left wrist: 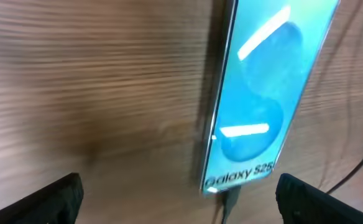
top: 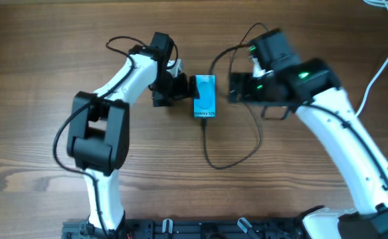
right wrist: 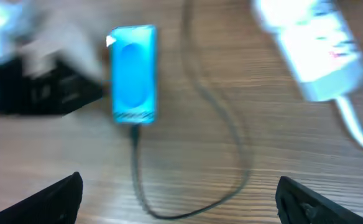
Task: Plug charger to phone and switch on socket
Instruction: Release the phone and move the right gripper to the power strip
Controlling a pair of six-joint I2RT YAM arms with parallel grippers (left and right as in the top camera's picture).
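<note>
The thin black charger cable meets the flat blue-green phone, which lies between the wide-open, empty left gripper and right gripper, so the right one should reach the long white socket and softly press its red switch.

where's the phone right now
Overhead, the phone lies flat mid-table between the left gripper and right gripper, charger at its near short edge.

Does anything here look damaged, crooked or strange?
Nothing stands out. The phone lies flat, and the charger is plugged into its lettered short edge and loops loosely on the table. The socket is too blurred to judge.
</note>
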